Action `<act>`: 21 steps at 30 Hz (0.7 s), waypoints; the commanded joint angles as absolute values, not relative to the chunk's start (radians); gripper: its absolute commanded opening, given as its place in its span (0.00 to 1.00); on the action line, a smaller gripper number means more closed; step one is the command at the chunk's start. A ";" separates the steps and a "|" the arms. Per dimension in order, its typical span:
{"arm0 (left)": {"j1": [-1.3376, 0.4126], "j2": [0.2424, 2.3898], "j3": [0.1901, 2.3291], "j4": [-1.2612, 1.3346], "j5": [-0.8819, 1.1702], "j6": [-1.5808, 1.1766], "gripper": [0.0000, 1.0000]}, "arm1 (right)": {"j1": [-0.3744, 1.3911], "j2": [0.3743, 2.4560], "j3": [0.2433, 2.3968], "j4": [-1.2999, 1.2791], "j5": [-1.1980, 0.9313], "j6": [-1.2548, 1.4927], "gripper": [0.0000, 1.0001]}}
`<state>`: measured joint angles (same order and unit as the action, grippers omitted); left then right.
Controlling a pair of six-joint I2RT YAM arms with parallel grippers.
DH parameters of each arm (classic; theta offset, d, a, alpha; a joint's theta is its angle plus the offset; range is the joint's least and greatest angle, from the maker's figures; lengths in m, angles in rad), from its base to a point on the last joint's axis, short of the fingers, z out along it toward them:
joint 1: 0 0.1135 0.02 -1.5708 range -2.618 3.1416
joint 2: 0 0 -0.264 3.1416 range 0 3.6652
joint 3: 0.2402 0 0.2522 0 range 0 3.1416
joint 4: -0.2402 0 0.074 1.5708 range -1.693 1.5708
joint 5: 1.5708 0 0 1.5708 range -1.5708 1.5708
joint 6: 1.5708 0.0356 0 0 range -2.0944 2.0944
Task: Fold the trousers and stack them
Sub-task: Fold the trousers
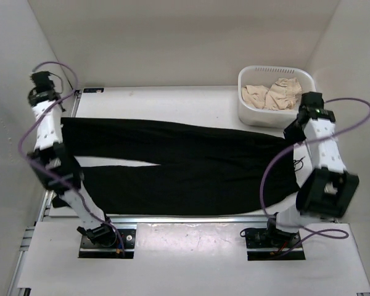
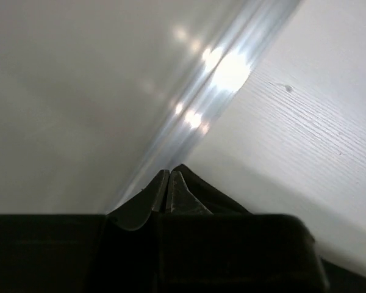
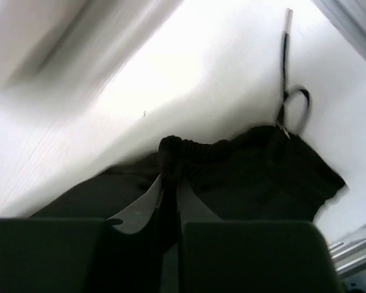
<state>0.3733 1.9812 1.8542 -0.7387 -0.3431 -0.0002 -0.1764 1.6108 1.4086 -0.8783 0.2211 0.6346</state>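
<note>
The black trousers (image 1: pixel 179 163) lie spread flat across the table, legs to the left, waist to the right. My right gripper (image 1: pixel 294 132) is shut on the gathered waistband (image 3: pixel 189 149) at its far right corner; the fabric bunches between the fingers (image 3: pixel 140 204). A black drawstring (image 3: pixel 285 73) trails over the white table. My left gripper (image 1: pixel 55 106) is at the far left by the end of the upper leg. In the left wrist view its fingers (image 2: pixel 143 204) are pressed together, with a thin flap of black fabric (image 2: pixel 216 195) beside the tips.
A white basket (image 1: pixel 250 114) with beige cloth garments (image 1: pixel 272 94) stands at the far right corner, just behind my right gripper. White walls enclose the table on three sides. A metal rail (image 2: pixel 195 116) runs along the left edge.
</note>
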 commanded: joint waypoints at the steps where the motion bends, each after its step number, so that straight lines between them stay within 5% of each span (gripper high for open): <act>1: 0.445 1.636 1.654 -0.738 -0.407 0.000 0.14 | -0.187 1.432 1.217 -0.954 0.222 0.629 0.00; 10: 0.616 1.266 0.904 -0.634 -0.428 0.000 0.14 | -0.325 1.121 0.818 -0.999 0.236 0.657 0.00; 21: 0.713 1.327 1.071 -0.554 -0.403 0.000 0.14 | -0.417 1.273 1.129 -1.009 0.270 0.555 0.00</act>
<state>0.7078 1.3235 0.9775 -0.6243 -0.4053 0.0002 -0.3996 1.2598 1.0321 -1.0119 0.2344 0.5941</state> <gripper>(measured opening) 0.143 0.085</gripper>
